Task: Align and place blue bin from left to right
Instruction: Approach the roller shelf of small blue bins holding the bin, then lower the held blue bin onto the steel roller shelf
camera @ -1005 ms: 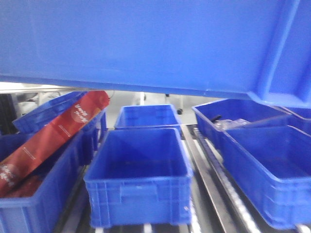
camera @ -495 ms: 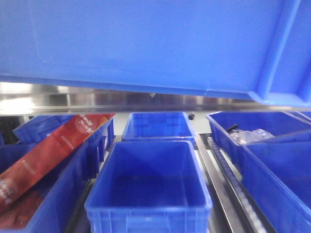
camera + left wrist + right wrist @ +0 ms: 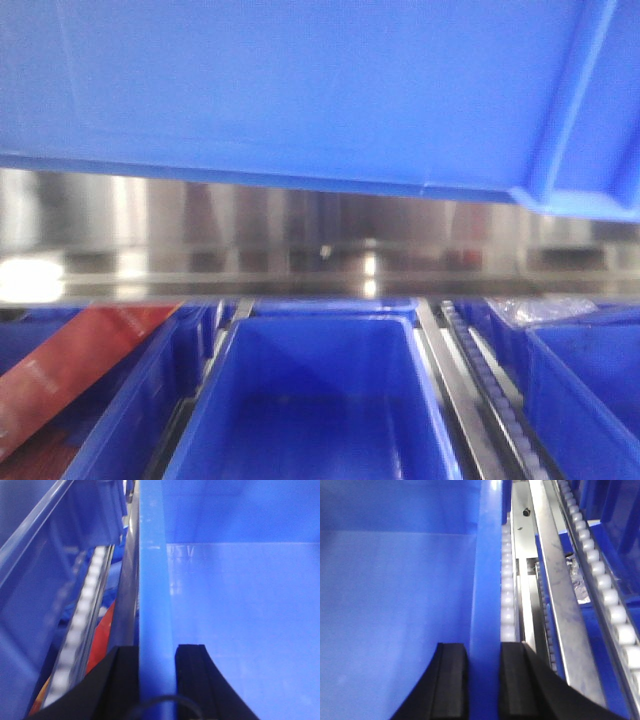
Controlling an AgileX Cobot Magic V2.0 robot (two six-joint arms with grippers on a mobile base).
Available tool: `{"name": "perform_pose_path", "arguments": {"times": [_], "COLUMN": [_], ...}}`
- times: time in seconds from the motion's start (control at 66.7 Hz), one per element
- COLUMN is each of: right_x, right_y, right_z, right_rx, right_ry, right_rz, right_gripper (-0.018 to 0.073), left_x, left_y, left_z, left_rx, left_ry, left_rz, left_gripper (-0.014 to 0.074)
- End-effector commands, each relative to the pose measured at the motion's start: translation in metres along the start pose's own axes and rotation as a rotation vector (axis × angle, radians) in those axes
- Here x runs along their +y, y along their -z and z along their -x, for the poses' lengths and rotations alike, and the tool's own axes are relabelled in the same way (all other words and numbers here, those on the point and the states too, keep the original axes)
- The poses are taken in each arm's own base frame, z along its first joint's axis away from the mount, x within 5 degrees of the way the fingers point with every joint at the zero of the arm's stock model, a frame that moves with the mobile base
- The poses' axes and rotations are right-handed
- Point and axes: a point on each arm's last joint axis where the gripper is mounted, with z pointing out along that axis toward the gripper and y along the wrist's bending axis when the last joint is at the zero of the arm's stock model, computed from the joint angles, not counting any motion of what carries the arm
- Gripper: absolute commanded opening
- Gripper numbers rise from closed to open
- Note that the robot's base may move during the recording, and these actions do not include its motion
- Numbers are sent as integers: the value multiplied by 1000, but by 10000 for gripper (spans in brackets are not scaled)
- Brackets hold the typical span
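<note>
Left claw [image 3: 156, 655], in its wrist view, pinches one wall of the large bright-blue rectangular plastic bin [image 3: 240, 610], right claw [image 3: 484, 652] likewise in its own; out front the lifted bin hides both claws above a shiny steel rail [image 3: 300, 240], so I judge we're mid-carry, needing a level lowering into an unseen slot.

Both grippers clamped
The left gripper [image 3: 157, 682] and right gripper [image 3: 484, 680] each pinched the bright-blue plastic bin [image 3: 152, 580] between black fingers [image 3: 192, 680].
</note>
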Motion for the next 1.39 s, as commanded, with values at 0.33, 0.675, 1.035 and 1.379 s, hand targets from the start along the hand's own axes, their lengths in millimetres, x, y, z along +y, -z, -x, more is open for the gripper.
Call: {"name": "perform_pose_path", "arguments": {"times": [0.33,0.675,1.035,1.379], "right_x": [14,14,14,14], "right_y": [7,7,7,7], "right_z": [13,13,13,13], "right_rx": [-126,-126,-126,-126], "right_ry": [1,1,1,1], "right_rz": [157,157,157,157], "right_gripper": [-78,-78,-78,-78], "left_x": [-9,-9,-9,-9], "left_y": [8,8,8,8], "left_z": [13,13,13,13], "left_rx": [-127,-127,-127,-127], "left_ry": [2,2,2,2], "left_rz": [-117,-117,-117,-117], "left_gripper": [-111,-111,-111,-111]}}
